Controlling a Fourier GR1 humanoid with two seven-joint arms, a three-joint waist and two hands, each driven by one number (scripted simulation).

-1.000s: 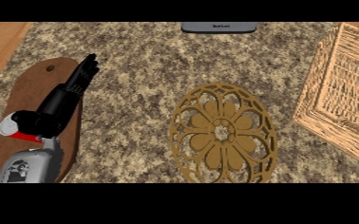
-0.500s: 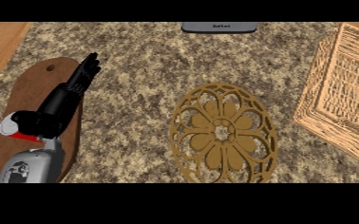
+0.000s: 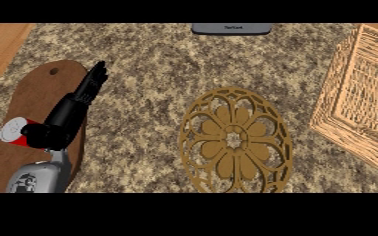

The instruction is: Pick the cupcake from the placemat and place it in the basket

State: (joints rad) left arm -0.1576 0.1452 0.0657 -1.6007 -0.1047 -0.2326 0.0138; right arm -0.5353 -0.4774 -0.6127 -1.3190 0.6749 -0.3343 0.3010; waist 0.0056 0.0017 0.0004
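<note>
Slightly moved, left hand [image 3: 70, 112] over the brown board [image 3: 37, 95], fingers [image 3: 92, 82] straight, placemat [image 3: 220, 152] and basket [image 3: 332, 102] unchanged

One placemat [image 3: 255, 152], one basket [image 3: 345, 139], one board [image 3: 37, 92], one hand [image 3: 68, 116].

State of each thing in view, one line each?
Left robot hand: open, fingers straight, over the board.
Board: flat on counter.
Placemat: flat, no cupcake visible on it.
Basket: upright, partly out of view.
Right robot hand: not in view.
</note>
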